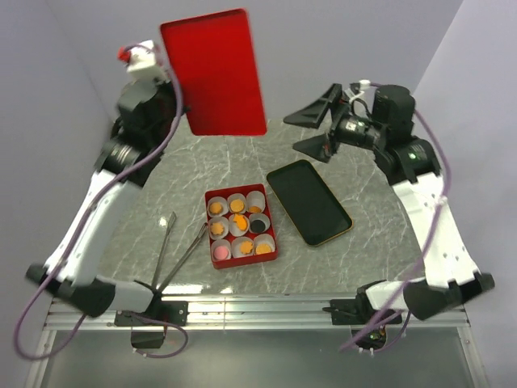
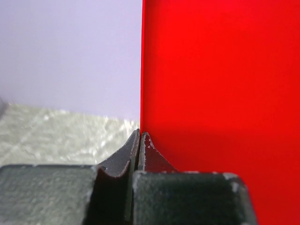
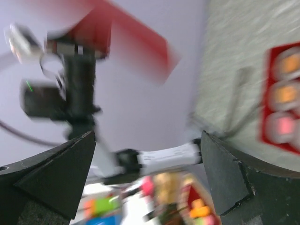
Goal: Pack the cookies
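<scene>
the cookies (image 1: 239, 225) sit in white paper cups (image 1: 255, 200) inside an open red box (image 1: 242, 261) near the middle of the desk (image 1: 161, 178), a little toward its near edge. the cups stand in three rows of three. most hold a round orange piece, and the cup at the box's near left corner holds a pink one. the right cup of the middle row looks dark inside, and i cannot tell what is in it. the left gripper (image 1: 168, 79) is raised above the far left corner of the desk, its jaws pressed together on the left edge of a flat red lid (image 1: 214, 73). the lid hangs upright and slightly tilted, clear of the desk. in the left wrist view the two fingertips (image 2: 146, 143) pinch the thin edge of the lid with no gap showing. the right gripper (image 1: 311, 128) hovers over the far right part of the desk with its jaws spread wide, pointing left and holding nothing. a black tray (image 1: 308, 202) with a pale rim lies flat just right of the box, angled toward the far left. a pair of metal tongs (image 1: 165, 246) lies left of the box, its arms spread and its joined end at the near edge. the right wrist view is blurred by motion.
</scene>
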